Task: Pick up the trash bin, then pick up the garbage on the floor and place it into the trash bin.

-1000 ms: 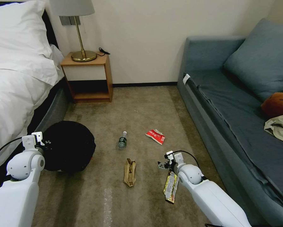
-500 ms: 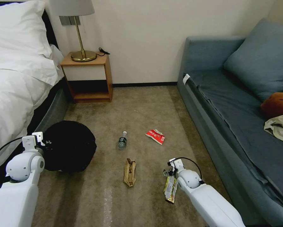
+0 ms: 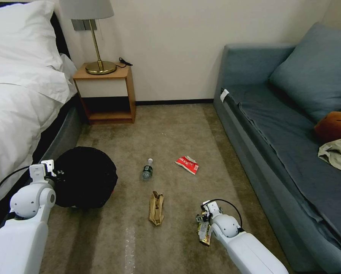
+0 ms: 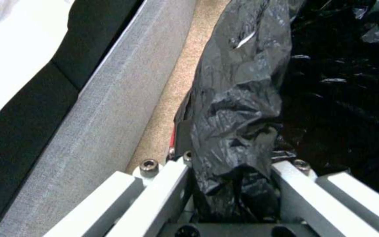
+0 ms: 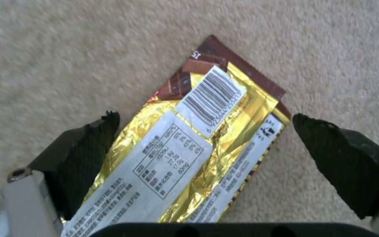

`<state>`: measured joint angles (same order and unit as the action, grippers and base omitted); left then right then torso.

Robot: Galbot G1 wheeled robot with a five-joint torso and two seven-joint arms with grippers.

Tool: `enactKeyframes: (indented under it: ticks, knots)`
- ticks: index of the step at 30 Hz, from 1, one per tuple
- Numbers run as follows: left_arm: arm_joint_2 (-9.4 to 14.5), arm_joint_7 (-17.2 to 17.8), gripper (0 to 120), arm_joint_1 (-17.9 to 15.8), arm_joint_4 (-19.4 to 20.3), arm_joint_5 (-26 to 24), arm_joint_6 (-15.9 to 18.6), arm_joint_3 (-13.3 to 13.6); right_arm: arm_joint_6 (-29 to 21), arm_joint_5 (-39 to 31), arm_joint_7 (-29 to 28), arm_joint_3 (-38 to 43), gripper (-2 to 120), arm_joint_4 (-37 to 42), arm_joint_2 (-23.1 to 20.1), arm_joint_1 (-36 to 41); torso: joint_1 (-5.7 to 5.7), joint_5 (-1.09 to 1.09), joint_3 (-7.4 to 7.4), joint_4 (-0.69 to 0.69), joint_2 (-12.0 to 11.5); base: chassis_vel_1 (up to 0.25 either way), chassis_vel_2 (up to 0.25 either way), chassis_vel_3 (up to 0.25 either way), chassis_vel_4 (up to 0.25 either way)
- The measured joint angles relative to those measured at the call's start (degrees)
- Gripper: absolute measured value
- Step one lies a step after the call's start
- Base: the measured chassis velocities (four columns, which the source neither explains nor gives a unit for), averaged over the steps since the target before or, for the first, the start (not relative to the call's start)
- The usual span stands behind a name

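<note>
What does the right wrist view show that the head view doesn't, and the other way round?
Right wrist alone: the barcode and printed label on the crinkled gold foil snack wrapper, lying between open black fingers. Head alone: the black-bagged trash bin at the left gripper, the clear bottle, red-and-white packet, brown paper bag. Both: wrapper, right gripper, carpet.

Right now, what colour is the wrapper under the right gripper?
Shiny gold snack wrapper, brown at one end; right wrist view.

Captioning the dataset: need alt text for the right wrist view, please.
The right gripper, jaws open, straddles a gold foil snack wrapper lying flat on beige carpet, one dark jaw on each side of it. A white nutrition panel and a barcode label face up, with a brown end of the wrapper pointing away from the gripper.
</note>
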<state>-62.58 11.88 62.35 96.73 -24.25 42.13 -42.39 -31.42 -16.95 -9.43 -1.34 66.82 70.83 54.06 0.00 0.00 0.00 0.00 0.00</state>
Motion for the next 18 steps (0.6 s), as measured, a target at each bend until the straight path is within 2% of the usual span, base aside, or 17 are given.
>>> enactKeyframes:
  ticks: [15, 18]
  knots:
    - [-0.31, -0.01, 2, -0.02, -0.05, 0.08, 0.00, 0.05, -0.21, 0.90, 1.45, 0.78, 100, -0.75, 0.32, 0.52, 0.00, -0.01, -0.01, -0.01, 0.01, 0.000, 0.000, 0.000, 0.000]
    - [-0.38, -0.01, 2, 0.09, 0.01, 0.13, 0.00, -0.03, -0.44, 1.16, 2.53, 0.99, 96, -0.64, 0.15, 0.64, 0.00, -0.02, -0.01, 0.00, 0.01, 0.000, 0.000, 0.000, 0.000]
